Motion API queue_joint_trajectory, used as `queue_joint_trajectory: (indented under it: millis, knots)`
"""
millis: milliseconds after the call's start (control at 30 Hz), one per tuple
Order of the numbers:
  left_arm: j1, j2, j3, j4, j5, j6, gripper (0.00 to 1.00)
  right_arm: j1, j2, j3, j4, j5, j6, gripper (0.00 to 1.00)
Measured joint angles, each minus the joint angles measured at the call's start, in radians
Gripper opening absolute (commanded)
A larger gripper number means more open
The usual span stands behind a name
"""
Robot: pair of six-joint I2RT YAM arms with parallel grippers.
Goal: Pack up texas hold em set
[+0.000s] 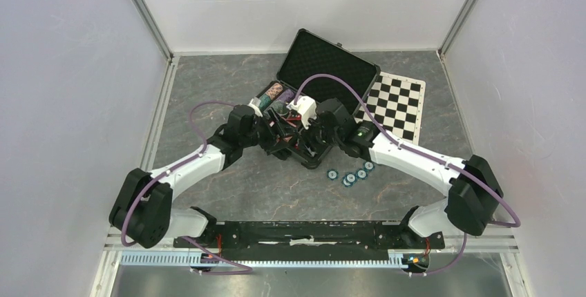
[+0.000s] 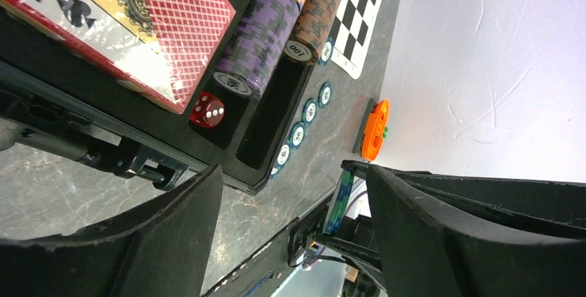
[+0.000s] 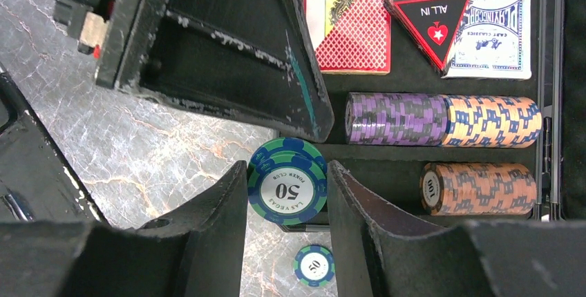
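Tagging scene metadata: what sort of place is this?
Probably a lab robot cell: plain white walls boxing in a marble-look tabletop, two arms bolted to a rail at its near edge.

left gripper (image 2: 294, 193) and right gripper (image 3: 285, 173) (holding a teal chip (image 3: 288, 185)) crowd the case (image 2: 266, 121) front, lid (image 1: 325, 69) walls the back, loose chips (image 1: 350, 175) front-right, table (image 1: 207, 83) free on left

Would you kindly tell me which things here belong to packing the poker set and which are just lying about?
Job: case, red deck, blue deck, purple chips, orange chips, red die, held 50 chips, loose chips.
Lying about: chequered mat, orange piece.
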Motion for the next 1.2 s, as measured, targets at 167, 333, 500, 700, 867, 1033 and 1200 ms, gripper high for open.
queue_joint_trajectory:
  millis: [167, 333, 500, 700, 867, 1033, 1200]
  knots:
    - [0.0, 0.021, 0.0, 0.034, 0.051, -0.029, 0.72, -0.002, 0.018, 0.014, 0.004, -0.001, 0.0, 0.23]
    - [0.0, 0.029, -0.002, 0.094, 0.1, -0.058, 0.64, -0.009, 0.031, 0.026, 0.005, -0.011, -0.001, 0.23]
    - [0.0, 0.034, -0.011, 0.138, 0.127, -0.076, 0.59, -0.017, 0.031, 0.026, 0.006, -0.027, 0.0, 0.23]
    - [0.0, 0.05, -0.022, 0.156, 0.132, -0.088, 0.49, -0.023, 0.031, 0.026, 0.021, -0.061, 0.0, 0.23]
    - [0.0, 0.069, -0.024, 0.181, 0.157, -0.099, 0.33, -0.025, 0.033, 0.026, 0.029, -0.076, -0.001, 0.23]
    - [0.0, 0.088, -0.029, 0.22, 0.181, -0.103, 0.02, -0.027, 0.048, 0.027, 0.033, -0.094, 0.0, 0.24]
    - [0.002, 0.101, -0.035, 0.241, 0.188, -0.1, 0.02, -0.034, 0.053, 0.027, 0.034, -0.109, -0.007, 0.5]
